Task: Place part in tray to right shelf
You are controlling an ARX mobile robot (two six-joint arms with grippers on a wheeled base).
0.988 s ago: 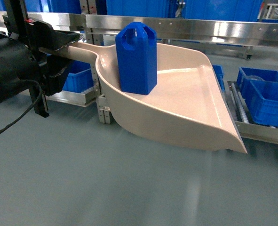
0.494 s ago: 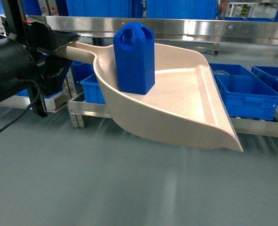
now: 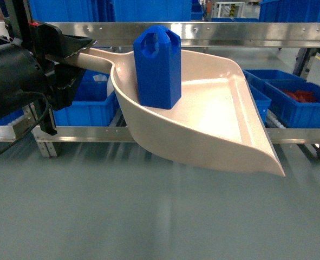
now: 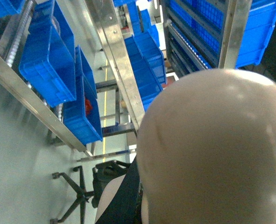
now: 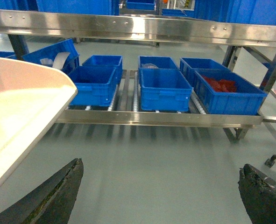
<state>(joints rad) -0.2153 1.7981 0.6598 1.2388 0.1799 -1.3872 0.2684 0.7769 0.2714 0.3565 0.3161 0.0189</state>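
The right gripper (image 5: 159, 186) hangs over bare grey floor, its two dark fingers (image 5: 58, 189) spread wide apart with nothing between them. Further out, the left gripper (image 3: 67, 51) is clamped on the long handle of the tray (image 3: 219, 116), a beige dustpan-shaped scoop with a raised curved rim, held in the air. The part (image 3: 157, 67), a bright blue jerrycan-shaped block with bevelled top and handle hole, stands upright at the tray's back. Behind, the right shelf (image 5: 142, 116) carries blue crates (image 5: 163, 88) on its rollers.
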